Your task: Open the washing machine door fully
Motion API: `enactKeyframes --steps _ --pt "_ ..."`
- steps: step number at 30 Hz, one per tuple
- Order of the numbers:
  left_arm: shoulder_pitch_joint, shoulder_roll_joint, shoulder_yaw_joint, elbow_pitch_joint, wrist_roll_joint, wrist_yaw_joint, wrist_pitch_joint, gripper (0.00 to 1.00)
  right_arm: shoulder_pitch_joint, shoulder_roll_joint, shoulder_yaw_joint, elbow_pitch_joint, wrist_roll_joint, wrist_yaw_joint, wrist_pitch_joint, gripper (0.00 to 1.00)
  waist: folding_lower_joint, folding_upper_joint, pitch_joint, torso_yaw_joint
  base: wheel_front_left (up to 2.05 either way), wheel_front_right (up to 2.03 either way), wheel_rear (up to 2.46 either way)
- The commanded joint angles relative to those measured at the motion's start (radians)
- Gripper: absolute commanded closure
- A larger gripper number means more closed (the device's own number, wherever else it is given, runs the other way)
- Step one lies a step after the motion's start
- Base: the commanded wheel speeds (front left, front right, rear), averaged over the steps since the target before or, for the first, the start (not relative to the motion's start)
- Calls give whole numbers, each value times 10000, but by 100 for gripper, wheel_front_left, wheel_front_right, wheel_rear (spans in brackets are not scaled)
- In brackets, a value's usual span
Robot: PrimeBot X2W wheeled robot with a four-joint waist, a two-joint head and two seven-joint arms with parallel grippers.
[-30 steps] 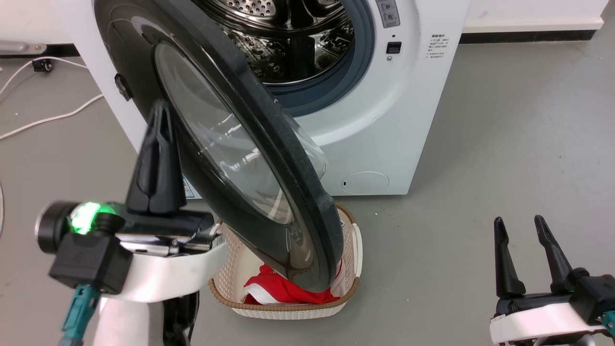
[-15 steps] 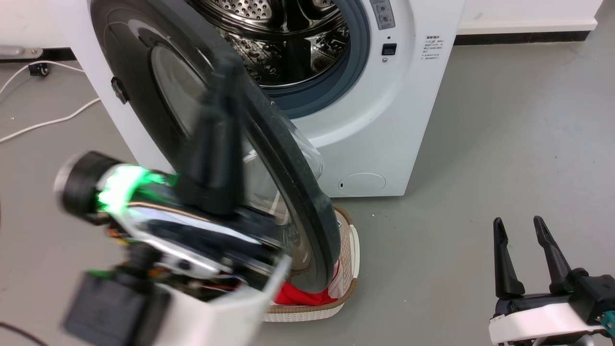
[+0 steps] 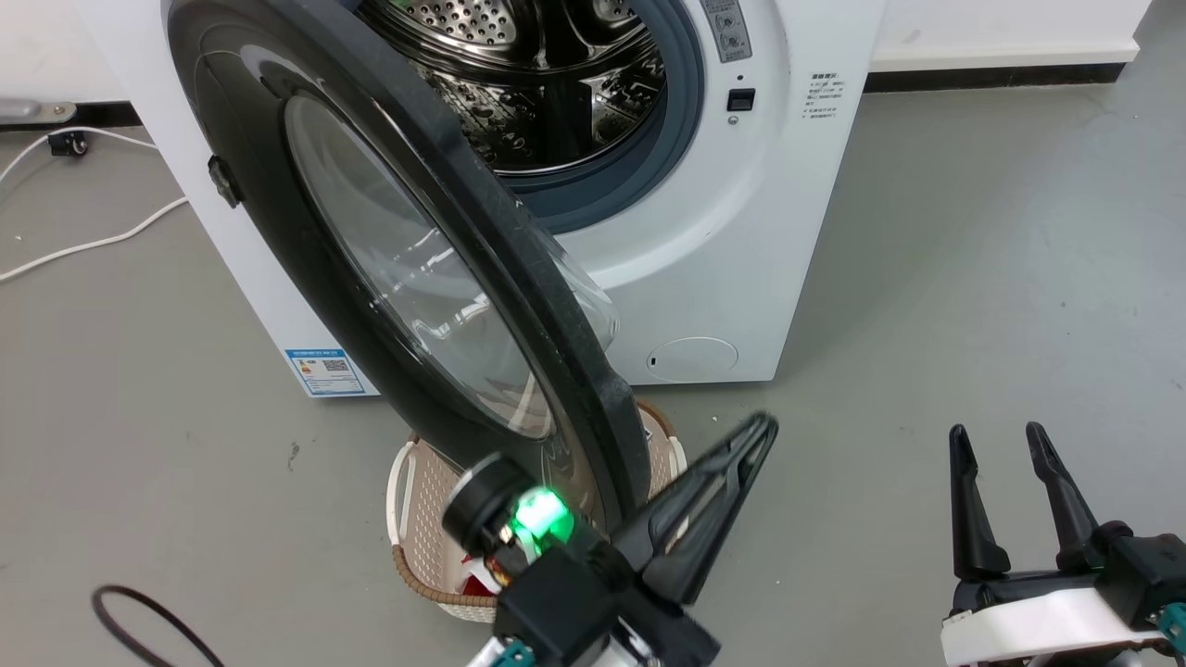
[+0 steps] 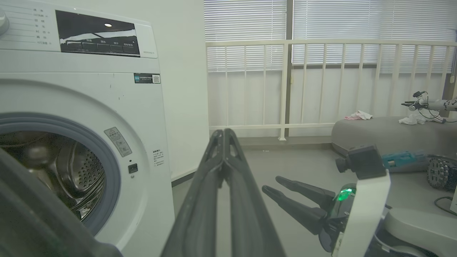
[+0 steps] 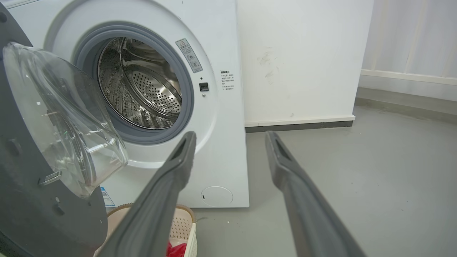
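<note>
The white washing machine (image 3: 741, 232) stands with its steel drum exposed. Its large black washing machine door (image 3: 306, 167) hangs open on the left hinge, swung out toward me, with the clear glass bowl (image 5: 64, 117) bulging toward the drum. My left gripper (image 3: 764, 426) is shut and holds nothing. It sits low at the bottom centre, just right of the door's lower rim, fingers pointing up and right. In the left wrist view the left gripper (image 4: 223, 132) has its fingers pressed together. My right gripper (image 3: 993, 434) stands open at the lower right, well clear of the door.
A cream perforated basket (image 3: 408, 482) with red cloth sits on the floor under the door's lower rim. A white cable (image 3: 93, 243) runs along the floor at the left and a black cable (image 3: 139, 611) loops near the bottom left. Grey floor lies to the right.
My left arm has swung from beside the door's outer face, down and to the right, past the door's lower rim. The right gripper has stayed put. The camera has shifted slightly.
</note>
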Motion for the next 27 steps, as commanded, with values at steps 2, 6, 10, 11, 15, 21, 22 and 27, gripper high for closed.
enactKeyframes --steps 2,6,10,11,15,21,22,27 --pt "451 173 -202 259 -101 -23 236 100 118 32 -2 -9 63 -5 -19 0 0 0 20 20 0 0 0" --pt "947 247 -426 732 -266 50 497 100 60 32 28 7 123 -3 -19 0 0 0 85 45 0 0 0" --pt "1039 150 -507 1378 -273 206 467 100 -102 32 85 31 162 -3 -19 0 0 0 185 36 0 0 0" --pt "970 105 -484 1554 -258 262 420 100 -146 32 100 38 177 -3 -19 0 0 0 213 28 0 0 0" --pt "574 -64 -301 2216 -184 642 131 100 -258 32 152 59 212 -3 -19 0 0 0 330 -37 0 0 0" --pt "12 -252 -52 2960 -246 1129 -313 100 -288 32 164 116 275 -5 -19 0 0 0 431 -131 0 0 0" --pt "-85 -271 -55 3064 -266 1184 -356 100 -298 32 163 128 274 -3 -19 0 0 0 440 -136 0 0 0" --pt "-561 -350 -128 3520 -432 1353 -582 100 -335 32 213 183 311 -3 -19 0 0 0 460 -151 0 0 0"
